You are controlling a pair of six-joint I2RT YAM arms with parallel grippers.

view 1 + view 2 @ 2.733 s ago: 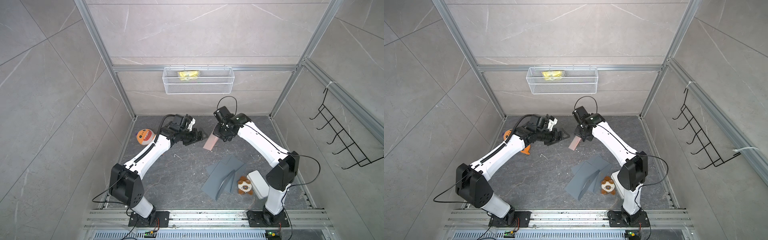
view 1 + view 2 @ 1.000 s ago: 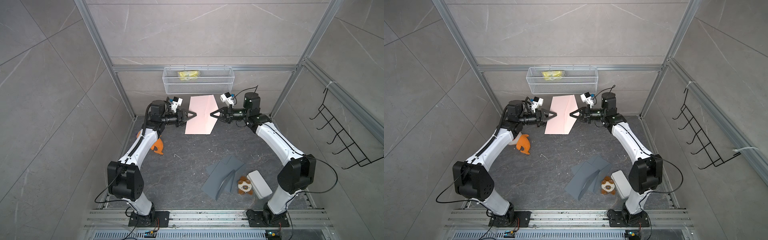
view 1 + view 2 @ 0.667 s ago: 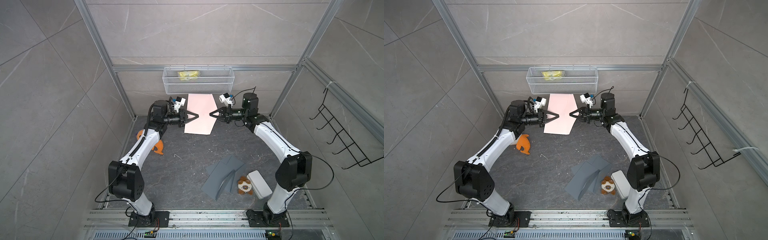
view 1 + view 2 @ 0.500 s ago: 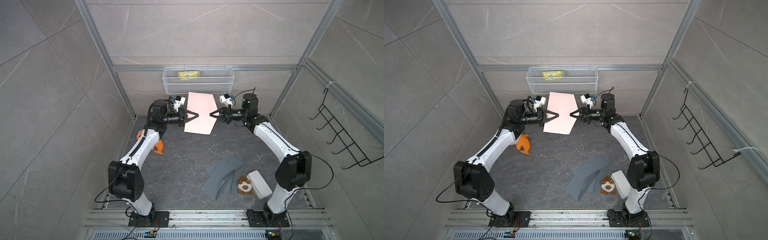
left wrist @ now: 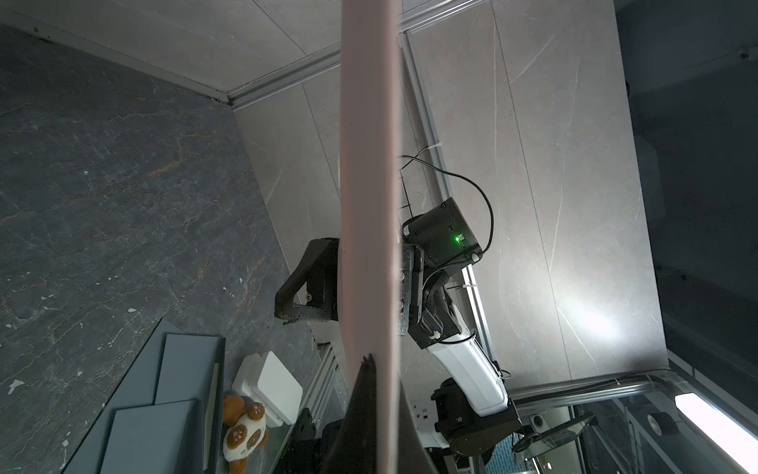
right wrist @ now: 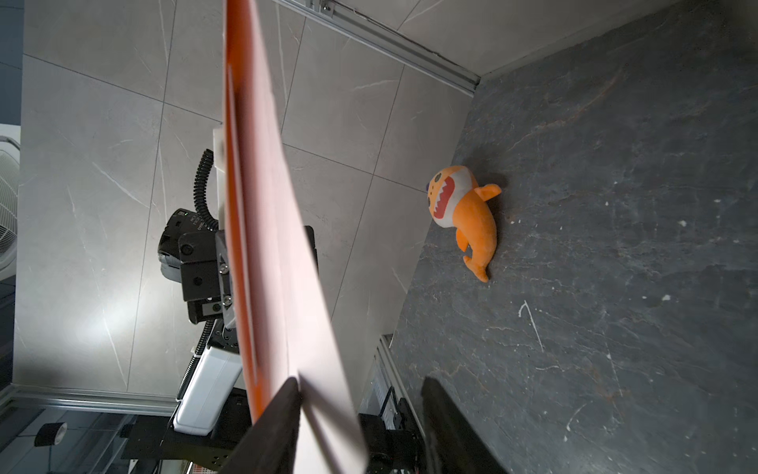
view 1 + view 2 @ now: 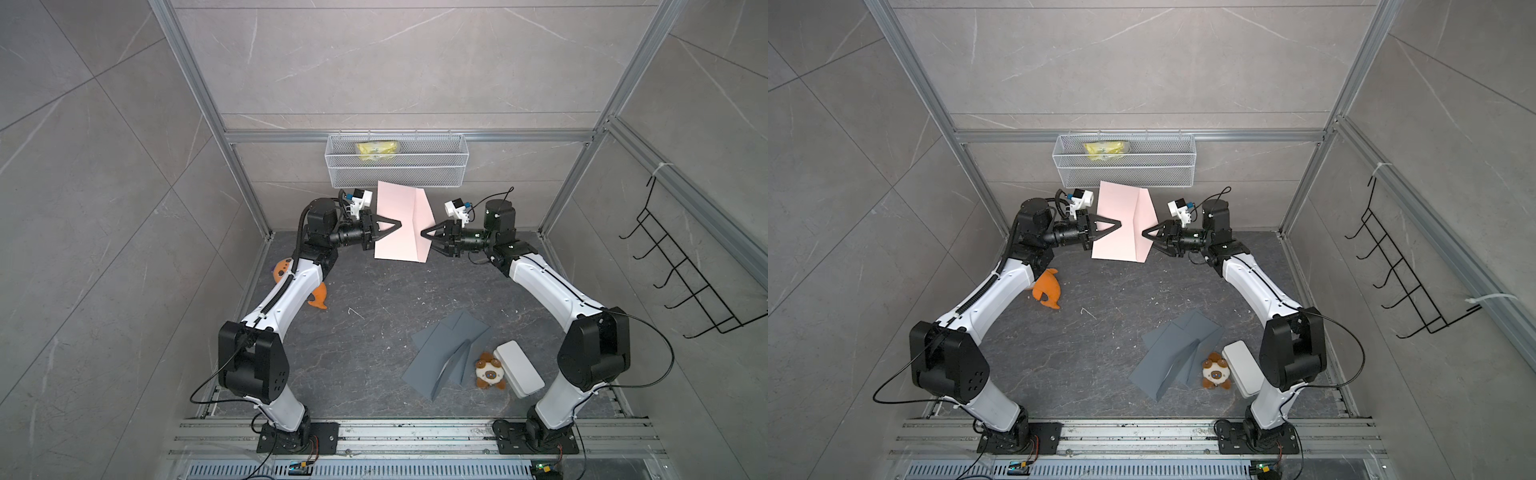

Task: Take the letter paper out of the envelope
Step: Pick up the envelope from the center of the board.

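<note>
The pink letter paper hangs unfolded in the air near the back wall, between both grippers. My left gripper is shut on its left half near the crease. My right gripper is open around the sheet's right edge; the paper rests against one finger and the other finger stands apart. The grey envelope lies opened on the floor at the front right, away from both grippers.
An orange shark plush lies under the left arm. A small bear plush and a white box sit beside the envelope. A wire basket hangs on the back wall, a black hook rack on the right wall.
My left gripper has shut on the paper and my right gripper has opened off it. Earlier the paper was low and folded in the right gripper; it has since been raised and spread.
</note>
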